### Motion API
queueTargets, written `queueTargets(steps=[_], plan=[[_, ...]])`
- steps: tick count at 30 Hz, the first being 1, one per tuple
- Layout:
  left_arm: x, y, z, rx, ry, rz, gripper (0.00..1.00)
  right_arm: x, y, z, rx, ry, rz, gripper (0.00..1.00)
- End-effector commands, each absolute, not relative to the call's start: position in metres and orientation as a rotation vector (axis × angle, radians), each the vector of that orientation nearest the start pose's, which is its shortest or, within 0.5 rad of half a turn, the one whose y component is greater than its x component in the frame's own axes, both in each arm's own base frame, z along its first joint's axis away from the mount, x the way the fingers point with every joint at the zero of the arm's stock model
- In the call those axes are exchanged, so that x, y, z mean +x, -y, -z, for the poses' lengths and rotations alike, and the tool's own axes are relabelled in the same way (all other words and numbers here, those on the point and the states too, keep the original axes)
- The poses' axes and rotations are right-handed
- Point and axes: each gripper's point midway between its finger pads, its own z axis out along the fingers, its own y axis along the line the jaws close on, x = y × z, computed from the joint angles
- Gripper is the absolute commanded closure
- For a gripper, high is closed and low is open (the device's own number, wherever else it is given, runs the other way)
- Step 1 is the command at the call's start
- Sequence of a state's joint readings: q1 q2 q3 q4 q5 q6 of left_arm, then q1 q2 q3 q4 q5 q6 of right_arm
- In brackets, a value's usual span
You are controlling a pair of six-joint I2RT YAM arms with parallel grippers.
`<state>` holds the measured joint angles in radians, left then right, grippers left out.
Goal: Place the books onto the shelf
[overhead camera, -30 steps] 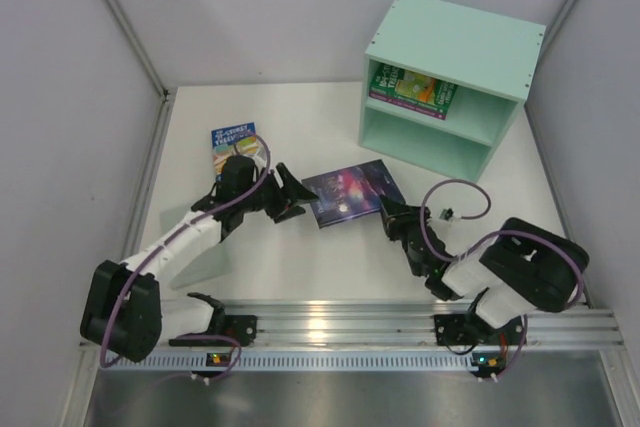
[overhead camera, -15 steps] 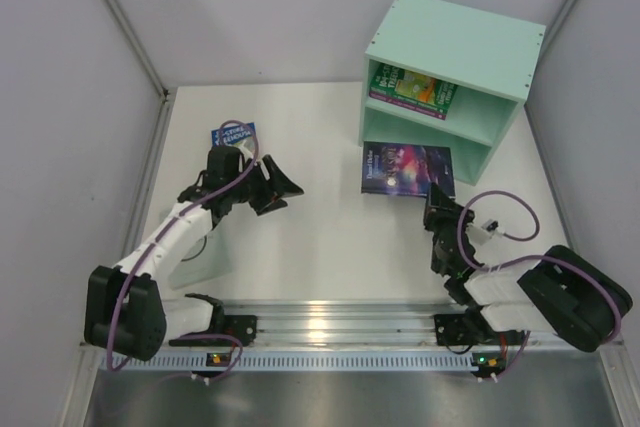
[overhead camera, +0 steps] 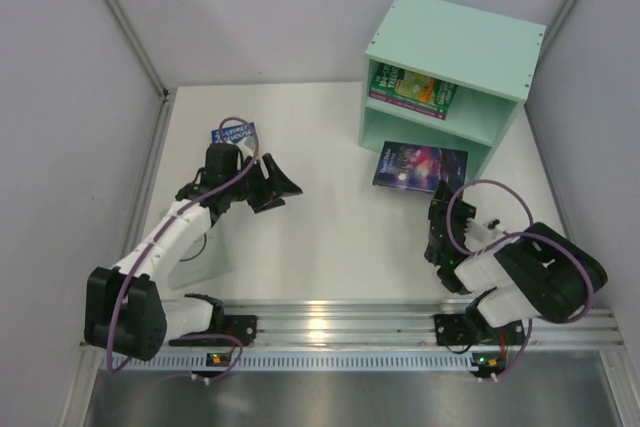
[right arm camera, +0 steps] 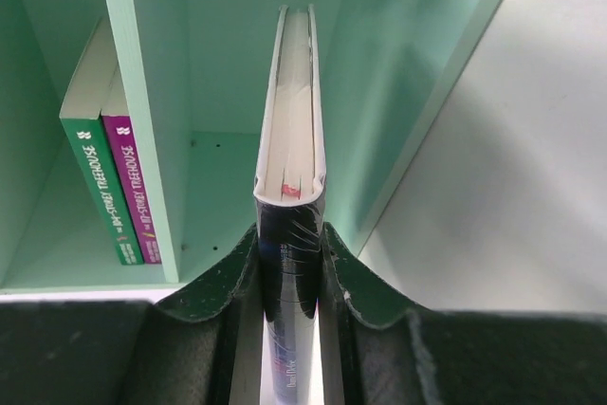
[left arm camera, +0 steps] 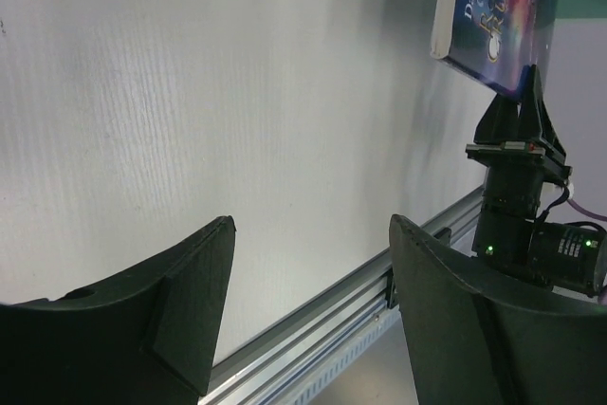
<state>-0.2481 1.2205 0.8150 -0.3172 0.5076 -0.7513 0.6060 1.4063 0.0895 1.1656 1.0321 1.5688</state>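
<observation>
Two shelved, green book (right arm camera: 90,187) and purple book (right arm camera: 133,187) in the shelf (overhead camera: 450,47); right tool (right arm camera: 289,246) grips dark book (overhead camera: 420,167) edge-on before the free compartment ahead; blue book (overhead camera: 233,133) lies on the bench (overhead camera: 330,247) behind the spread, empty left tool (left arm camera: 311,230).

White table (overhead camera: 330,237): mint shelf (overhead camera: 455,42), blue book (overhead camera: 233,132); two books (overhead camera: 412,89) shelved.

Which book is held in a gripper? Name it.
The dark blue-purple book, clamped in the right gripper at the shelf's lower compartment. The green book and purple book sit in the upper compartment; the blue book lies on the table.
</observation>
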Motion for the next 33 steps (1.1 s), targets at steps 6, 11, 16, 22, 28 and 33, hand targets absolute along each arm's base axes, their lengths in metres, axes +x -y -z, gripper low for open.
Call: queueTargets(steps=[6,11,16,22,28,33], plan=[[0.284,0.189,-0.156,-0.237,-2.389,1.101,0.29,0.351,-0.061,-0.197,1.432,-0.645,-0.941,1.0],[0.279,0.191,-0.155,-0.205,-2.391,1.126,0.29,0.368,-0.062,-0.192,1.442,-0.63,-0.912,1.0],[0.274,0.192,-0.153,-0.128,-2.392,1.135,0.29,0.39,-0.064,-0.186,1.439,-0.626,-0.876,1.0],[0.267,0.196,-0.15,-0.103,-2.398,1.183,0.29,0.418,-0.069,-0.187,1.404,-0.651,-0.84,1.0],[0.26,0.203,-0.153,-0.062,-2.391,1.268,0.3,0.442,-0.074,-0.181,1.375,-0.69,-0.84,1.0],[0.259,0.203,-0.158,-0.053,-2.373,1.272,0.3,0.455,-0.07,-0.173,1.361,-0.715,-0.843,1.0]])
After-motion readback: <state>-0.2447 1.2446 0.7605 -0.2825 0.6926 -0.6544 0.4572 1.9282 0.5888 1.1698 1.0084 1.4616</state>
